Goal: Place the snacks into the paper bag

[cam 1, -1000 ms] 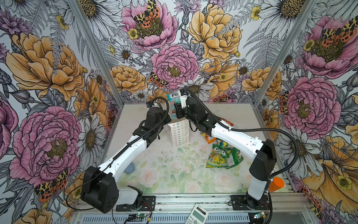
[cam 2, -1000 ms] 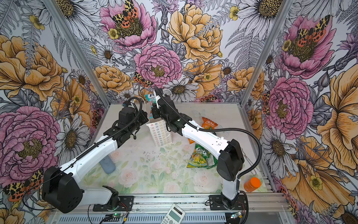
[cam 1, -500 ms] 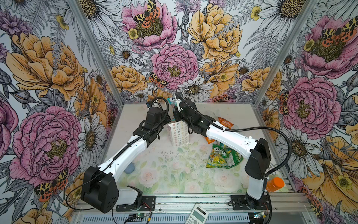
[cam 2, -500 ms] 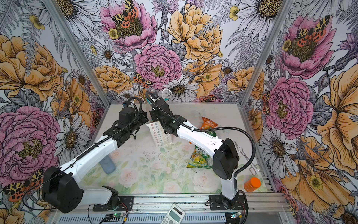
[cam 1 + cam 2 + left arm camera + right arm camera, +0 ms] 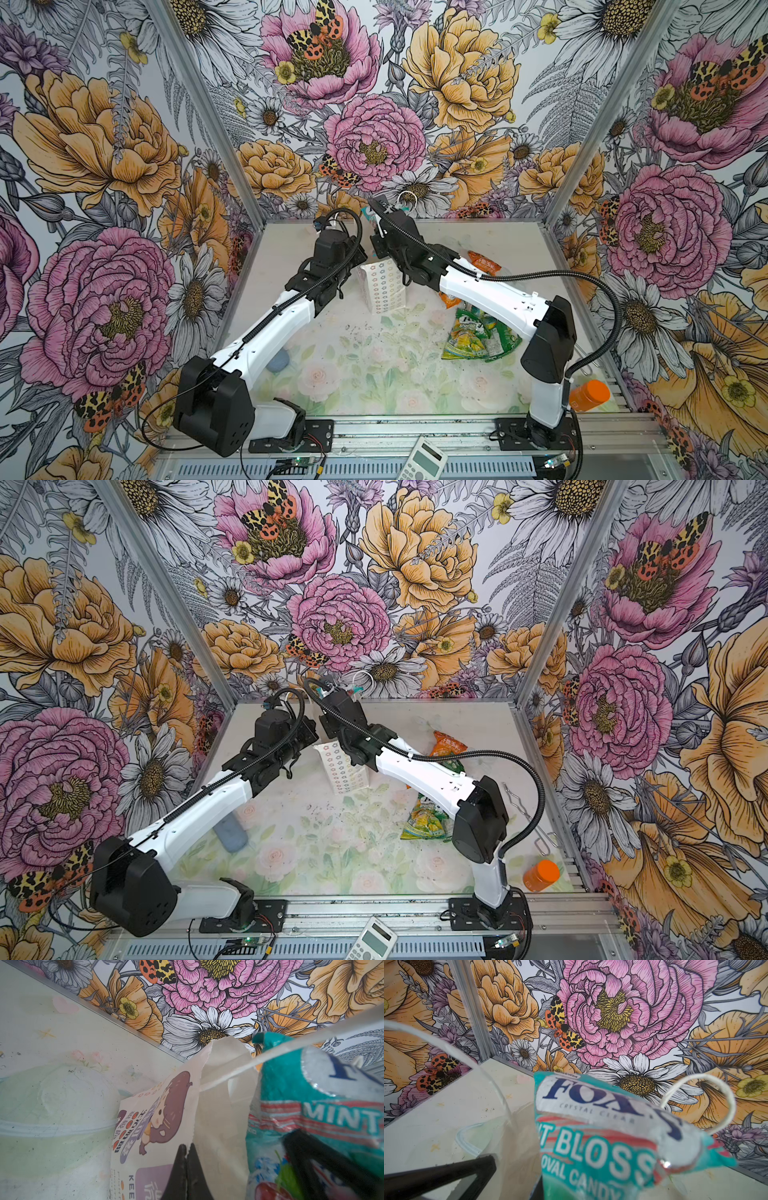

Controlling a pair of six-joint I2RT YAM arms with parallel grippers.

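The white paper bag (image 5: 383,287) stands upright mid-table, its flower-patterned narrow side showing in both top views. My left gripper (image 5: 187,1152) is shut on the bag's top rim beside the cartoon print (image 5: 158,1122), holding the mouth apart. A teal candy packet (image 5: 602,1136) is pinched in my right gripper (image 5: 537,1190), just above the bag's mouth between the cord handles (image 5: 708,1093). In the left wrist view the same packet (image 5: 307,1093) hangs next to the rim. More snacks lie to the right: an orange packet (image 5: 482,262) and green and yellow ones (image 5: 478,337).
A blue-grey object (image 5: 230,833) lies under the left arm. An orange-capped bottle (image 5: 590,395) stands at the front right corner. A calculator (image 5: 422,461) rests on the front rail. A bent wire (image 5: 528,812) lies by the right wall.
The right arm has swung a little to the left, carrying the teal packet over the bag's mouth. The left arm and the bag have stayed put.
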